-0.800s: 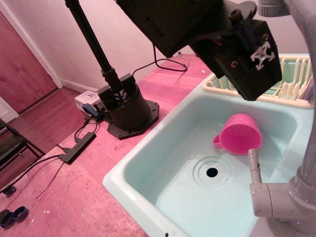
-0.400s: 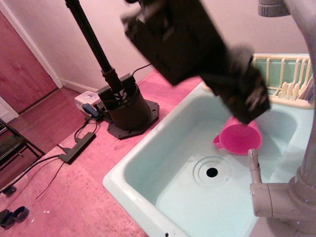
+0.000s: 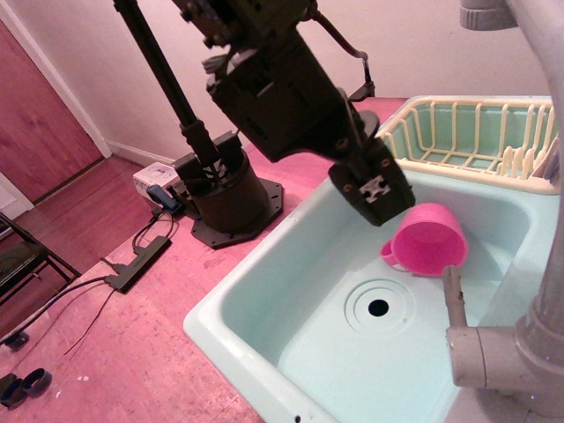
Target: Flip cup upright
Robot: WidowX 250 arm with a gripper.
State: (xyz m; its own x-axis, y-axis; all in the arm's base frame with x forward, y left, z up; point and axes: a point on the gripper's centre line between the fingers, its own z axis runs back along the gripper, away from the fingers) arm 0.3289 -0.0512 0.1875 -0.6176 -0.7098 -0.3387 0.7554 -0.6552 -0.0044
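the cup lies in the sink just right of the gripper.

Open sink floor left of cup; faucet crowding its right.

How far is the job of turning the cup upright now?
Nothing looks done yet: the pink cup lies tilted on its side in the sink, its handle toward the drain. In hand: the gripper hangs just left of the cup, not holding it. Left: grasp the cup, turn it and set it upright.
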